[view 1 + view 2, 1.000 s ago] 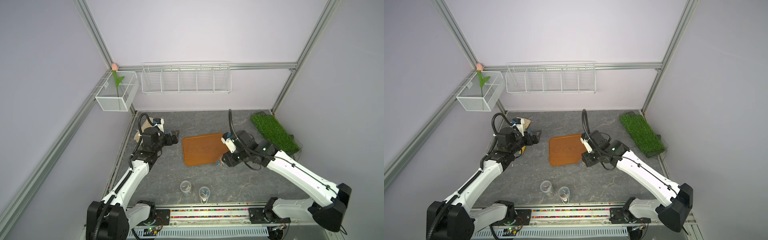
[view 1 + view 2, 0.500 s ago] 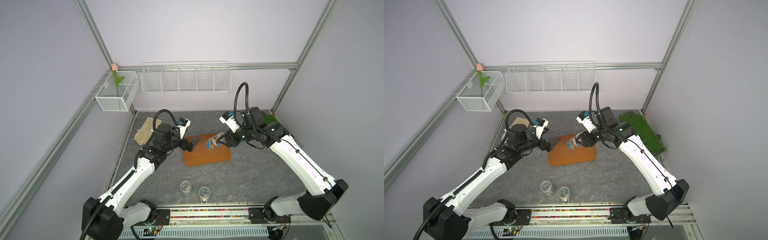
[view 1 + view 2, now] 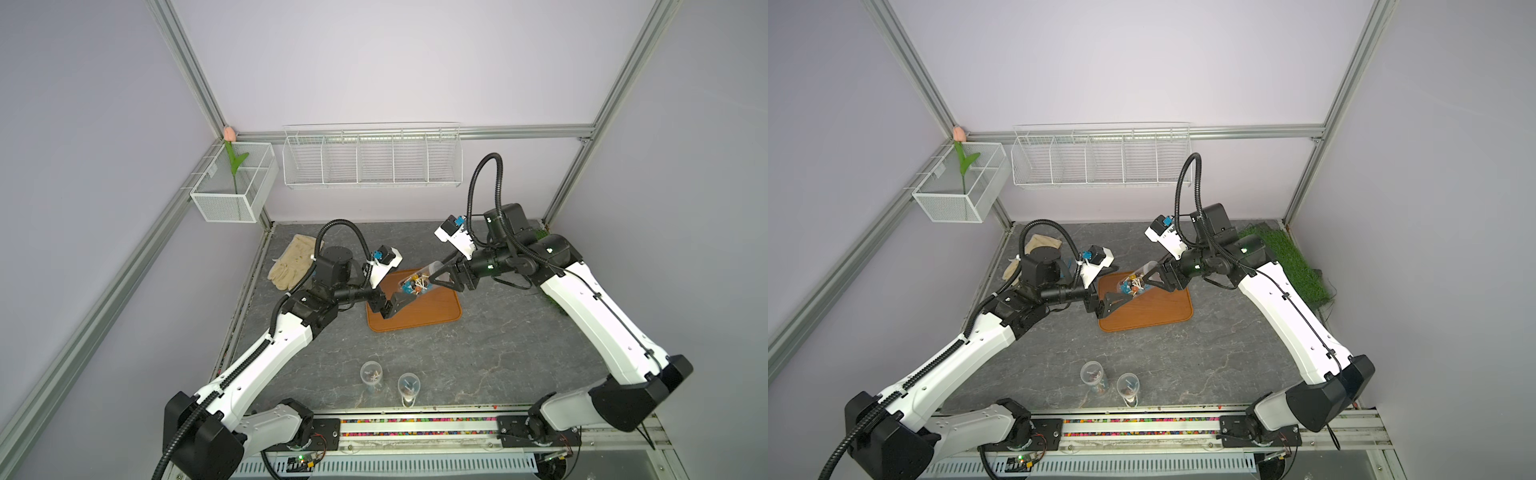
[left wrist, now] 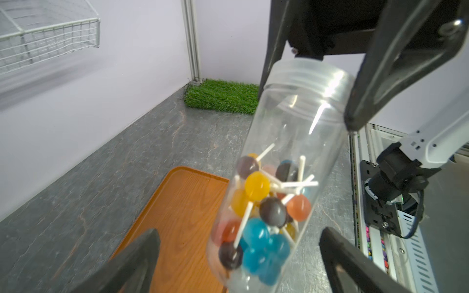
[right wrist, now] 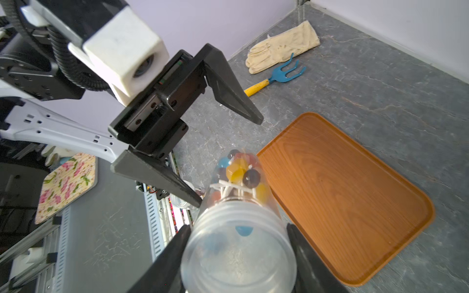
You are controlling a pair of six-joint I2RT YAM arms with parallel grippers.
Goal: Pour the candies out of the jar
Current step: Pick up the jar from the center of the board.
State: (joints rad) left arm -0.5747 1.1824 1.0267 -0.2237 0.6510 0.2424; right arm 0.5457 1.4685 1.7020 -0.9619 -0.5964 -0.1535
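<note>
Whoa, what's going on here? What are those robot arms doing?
The right gripper holds a clear jar by its threaded end, up in the air over the wooden tray. The candies are all inside, bunched at the far end. The left gripper is wide open around that end, not gripping it. No candy is on the tray yet.

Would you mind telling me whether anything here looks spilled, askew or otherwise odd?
Nothing is spilled. The odd part: the right gripper holds the jar by its threaded neck, tilted base-down above the tray, so the candies sit bunched at the closed end.
</note>
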